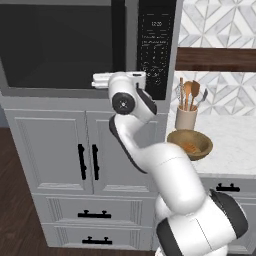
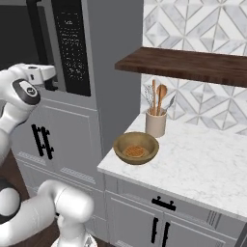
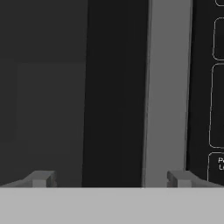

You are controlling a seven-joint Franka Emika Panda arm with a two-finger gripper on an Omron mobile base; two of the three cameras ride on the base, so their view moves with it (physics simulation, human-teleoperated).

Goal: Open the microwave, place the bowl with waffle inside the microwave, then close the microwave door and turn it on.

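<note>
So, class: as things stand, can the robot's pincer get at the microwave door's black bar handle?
Probably yes. The open pincer faces the door handle head-on, its fingertips on either side of the bar, and nothing lies between them.

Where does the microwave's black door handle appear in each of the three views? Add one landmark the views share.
Left base view: handle at top centre, left of the keypad.
Right base view: handle at top left, left of the keypad.
Hand view: handle in the centre, running top to bottom.
Shared landmark: the keypad.

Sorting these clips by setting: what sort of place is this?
A rendered home kitchen: built-in microwave above grey cabinets, marble counter holding a utensil crock and the bowl with waffle.
</note>
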